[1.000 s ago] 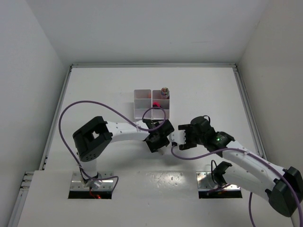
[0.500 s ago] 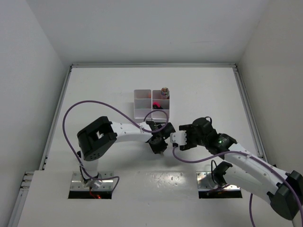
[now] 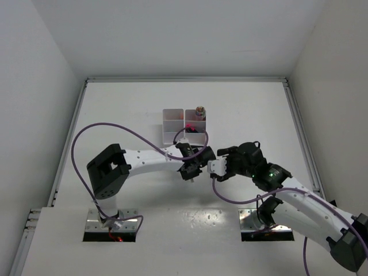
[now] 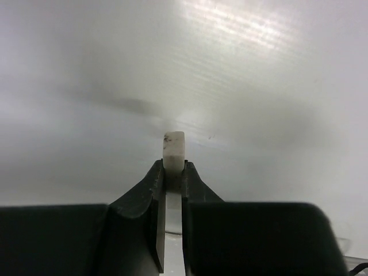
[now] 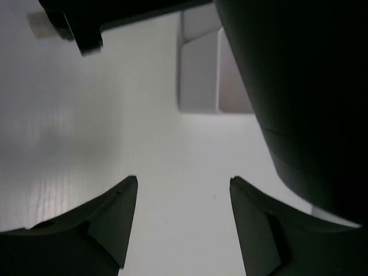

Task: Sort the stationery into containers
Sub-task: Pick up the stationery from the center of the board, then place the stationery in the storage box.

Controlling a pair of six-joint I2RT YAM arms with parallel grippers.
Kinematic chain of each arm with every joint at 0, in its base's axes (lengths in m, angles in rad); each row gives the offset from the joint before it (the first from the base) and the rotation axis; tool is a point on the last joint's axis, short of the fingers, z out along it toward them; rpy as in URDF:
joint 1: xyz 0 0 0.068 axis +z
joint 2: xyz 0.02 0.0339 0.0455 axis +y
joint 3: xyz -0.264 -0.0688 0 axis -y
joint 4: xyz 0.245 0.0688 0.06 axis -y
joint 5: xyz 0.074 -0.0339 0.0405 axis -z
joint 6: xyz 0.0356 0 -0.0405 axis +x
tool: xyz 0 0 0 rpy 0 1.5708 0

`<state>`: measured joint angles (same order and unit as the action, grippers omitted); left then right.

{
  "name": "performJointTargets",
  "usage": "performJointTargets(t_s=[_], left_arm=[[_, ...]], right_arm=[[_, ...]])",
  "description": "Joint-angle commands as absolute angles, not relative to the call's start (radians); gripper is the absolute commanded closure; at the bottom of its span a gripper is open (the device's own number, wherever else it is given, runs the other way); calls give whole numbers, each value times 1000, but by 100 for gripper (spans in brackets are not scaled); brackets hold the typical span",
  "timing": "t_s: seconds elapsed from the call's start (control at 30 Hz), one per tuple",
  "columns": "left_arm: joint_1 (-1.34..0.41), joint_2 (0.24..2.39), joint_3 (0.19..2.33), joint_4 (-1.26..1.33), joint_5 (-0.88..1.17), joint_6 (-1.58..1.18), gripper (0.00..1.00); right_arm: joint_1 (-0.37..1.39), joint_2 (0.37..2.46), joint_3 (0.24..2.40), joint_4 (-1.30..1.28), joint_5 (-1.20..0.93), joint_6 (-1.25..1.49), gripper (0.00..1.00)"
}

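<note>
My left gripper [image 4: 173, 167] is shut on a small beige eraser [image 4: 174, 149], which sticks out past the fingertips just above the white table. In the top view this gripper [image 3: 190, 172] is a little in front of the white organiser [image 3: 172, 133]. The organiser holds a pink highlighter [image 3: 194, 127] and pastel pens [image 3: 199, 110] in its right compartments. My right gripper [image 5: 183, 184] is open and empty over bare table. In the top view it [image 3: 214, 168] sits just right of the left gripper. The right wrist view shows the eraser [image 5: 38, 24] and the organiser [image 5: 198, 80].
The left arm's purple cable [image 3: 115, 127] loops over the table to the left of the organiser. The two grippers are close together at the table's middle. White walls [image 3: 57, 69] enclose the table on three sides.
The left gripper has shifted slightly back towards the organiser, and has closed on the eraser. The right gripper has crept a little back and to the left, closer to the left gripper.
</note>
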<state>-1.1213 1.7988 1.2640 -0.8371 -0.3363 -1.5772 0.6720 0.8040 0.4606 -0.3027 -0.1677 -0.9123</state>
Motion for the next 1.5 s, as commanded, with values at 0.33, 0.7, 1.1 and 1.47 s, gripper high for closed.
performJointTargets(t_s=[0.33,0.7,1.1,1.47], left_arm=[[-1117,1681,1515,-904,-770,-1499,100],[-1016,1768,1554,-701,-747,-1439,100],[-968,1850,1565,-632,-770,-1486,98],[-968,1902,1555,-632,-788,-1497,84]], right_arm=[[661,888,489,-245,-48,-828,80],[661,864,456,-173,8,-819,45],[661,874,446,-164,8,-819,45],[661,874,446,-164,17,-819,45]])
